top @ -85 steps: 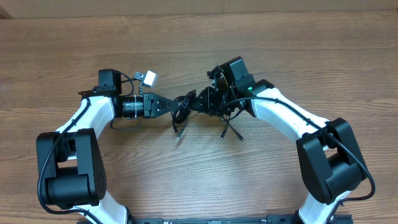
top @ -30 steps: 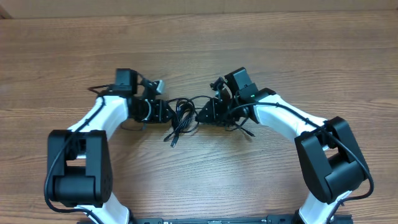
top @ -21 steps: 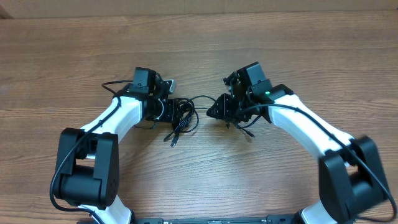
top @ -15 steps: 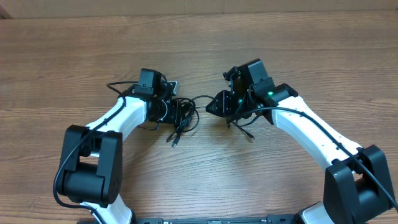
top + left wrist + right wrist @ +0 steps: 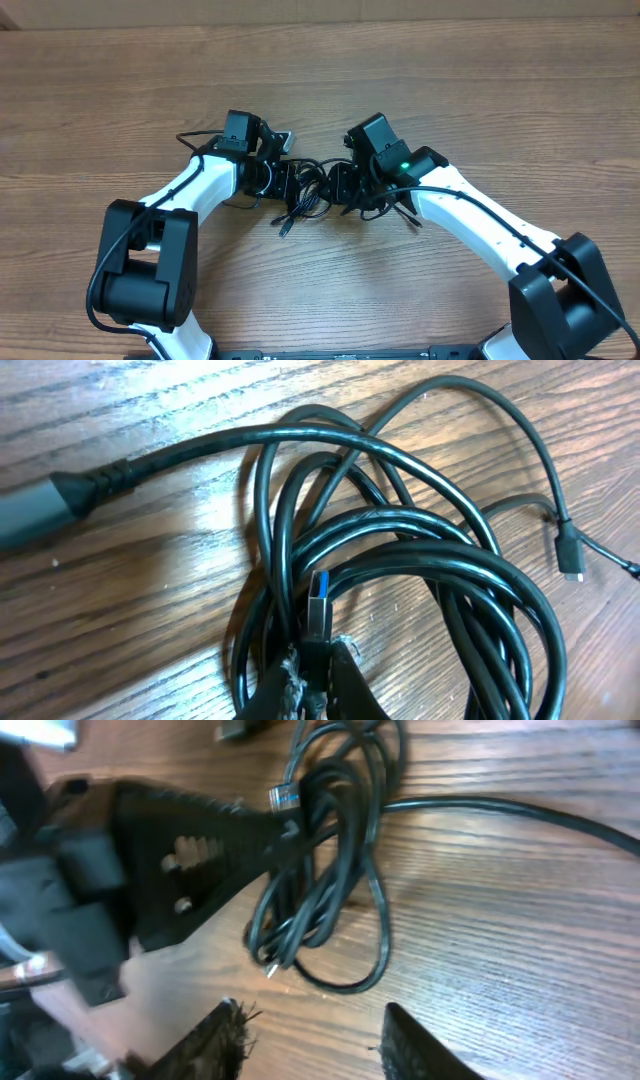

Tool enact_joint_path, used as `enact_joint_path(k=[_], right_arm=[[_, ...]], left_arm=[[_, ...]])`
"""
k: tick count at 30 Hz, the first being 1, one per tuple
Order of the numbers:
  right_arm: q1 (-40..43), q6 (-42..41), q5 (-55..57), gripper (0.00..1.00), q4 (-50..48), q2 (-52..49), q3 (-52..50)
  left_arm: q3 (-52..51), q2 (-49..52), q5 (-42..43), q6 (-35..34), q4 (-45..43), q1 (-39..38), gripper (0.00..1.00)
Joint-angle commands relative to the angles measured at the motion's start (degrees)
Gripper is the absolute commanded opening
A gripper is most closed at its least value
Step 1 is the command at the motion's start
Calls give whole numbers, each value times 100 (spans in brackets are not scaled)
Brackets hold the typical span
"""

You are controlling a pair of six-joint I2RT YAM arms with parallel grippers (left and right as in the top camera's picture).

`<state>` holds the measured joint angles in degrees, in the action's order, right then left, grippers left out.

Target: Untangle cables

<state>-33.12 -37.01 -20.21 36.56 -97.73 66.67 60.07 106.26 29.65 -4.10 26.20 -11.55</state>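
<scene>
nearest the left wrist camera, the left fingers (image 5: pixel 296 682) are pressed together on a black plug (image 5: pixel 318 605) with a blue tip, part of the cables (image 5: pixel 420 560), which lie as a loose coil on the bench (image 5: pixel 120 610). a grey-sleeved plug end (image 5: pixel 40 515) lies beyond, at the left. the right fingers (image 5: pixel 228 1038) stand apart over bare wood just beside the coil, holding nothing. seen from above, that coil lies between the two sets of fingers.
</scene>
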Motion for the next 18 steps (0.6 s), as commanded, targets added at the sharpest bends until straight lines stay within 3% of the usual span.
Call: enact_joint_path(k=[1, 12, 18], right_arm=[[-122, -330, 260, 48, -90, -164, 83], [-396, -691, 264, 49, -393, -697, 83], [-387, -1250, 459, 13, -308, -968, 61]], left_arm=[[48, 98, 109, 92, 44, 105, 4], [85, 11, 756, 398, 98, 105, 4], [144, -361, 332, 413, 393, 105, 4]])
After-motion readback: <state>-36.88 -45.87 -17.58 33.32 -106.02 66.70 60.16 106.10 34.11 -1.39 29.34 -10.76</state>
